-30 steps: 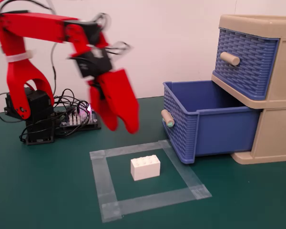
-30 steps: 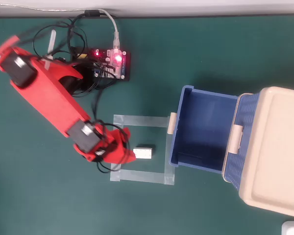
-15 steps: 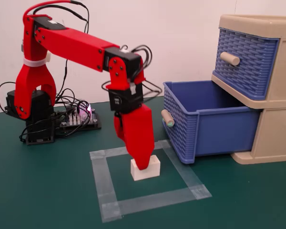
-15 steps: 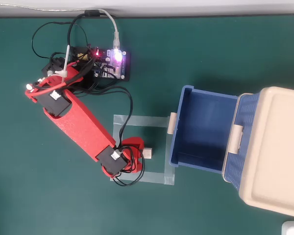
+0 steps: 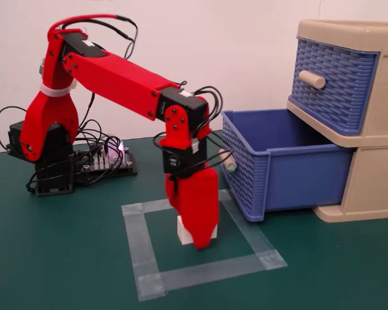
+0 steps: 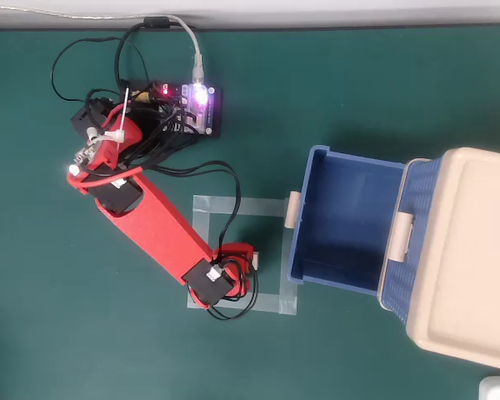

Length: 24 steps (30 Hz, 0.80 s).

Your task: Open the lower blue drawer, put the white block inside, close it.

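1. Fixed view: the gripper point(image 5: 204, 244) points straight down inside the taped square point(image 5: 142, 255) in the middle of the green table point(image 5: 52, 258), over the white block point(image 5: 183, 231), which touches it. Whether its jaws clamp the block cannot be told. The lower blue drawer point(image 5: 297, 174) stands pulled out toward the taped square.
2. Overhead view: only this view shows the drawer's empty inside point(image 6: 342, 221). The arm hides the block.
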### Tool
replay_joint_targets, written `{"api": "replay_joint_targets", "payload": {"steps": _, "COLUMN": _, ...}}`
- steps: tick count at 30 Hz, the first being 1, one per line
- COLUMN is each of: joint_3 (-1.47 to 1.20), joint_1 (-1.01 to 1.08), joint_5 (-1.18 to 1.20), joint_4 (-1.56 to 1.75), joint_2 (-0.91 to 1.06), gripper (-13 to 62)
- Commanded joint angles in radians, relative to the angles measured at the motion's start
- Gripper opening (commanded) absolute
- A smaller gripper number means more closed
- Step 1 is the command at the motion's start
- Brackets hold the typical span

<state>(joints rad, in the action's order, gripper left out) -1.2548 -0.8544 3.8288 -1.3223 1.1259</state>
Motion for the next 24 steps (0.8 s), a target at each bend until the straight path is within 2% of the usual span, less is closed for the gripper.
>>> {"api": "replay_joint_targets", "payload": {"steps": 1, "joint_3": 0.023, "joint_1": -0.002, "joint_5": -0.031, "joint_4": -0.063, "joint_2": 0.034, "gripper": -8.3}}
{"api": "replay_joint_targets", "payload": {"steps": 5, "joint_3": 0.083, "joint_1": -0.006, "joint_5": -0.038, "joint_4": -0.167, "joint_2": 0.052, "gripper": -8.1}}
{"api": "replay_joint_targets", "payload": {"steps": 10, "joint_3": 0.189, "joint_1": -0.003, "joint_5": -0.094, "joint_4": -0.433, "joint_2": 0.276, "gripper": -8.1}}
{"api": "replay_joint_targets", "payload": {"steps": 13, "joint_3": 0.307, "joint_1": -0.034, "joint_5": -0.117, "joint_4": -0.486, "joint_2": 0.33, "gripper": -8.1}}
{"api": "replay_joint_targets", "payload": {"steps": 16, "joint_3": 0.456, "joint_1": -0.222, "joint_5": -0.123, "joint_4": -0.476, "joint_2": 0.313, "gripper": -8.0}}
{"api": "replay_joint_targets", "payload": {"steps": 18, "joint_3": 0.563, "joint_1": -0.337, "joint_5": -0.126, "joint_4": -0.425, "joint_2": 0.235, "gripper": -7.9}}
{"api": "replay_joint_targets", "payload": {"steps": 24, "joint_3": 0.776, "joint_1": -0.497, "joint_5": -0.127, "joint_4": -0.278, "joint_2": 0.04, "gripper": -7.7}}
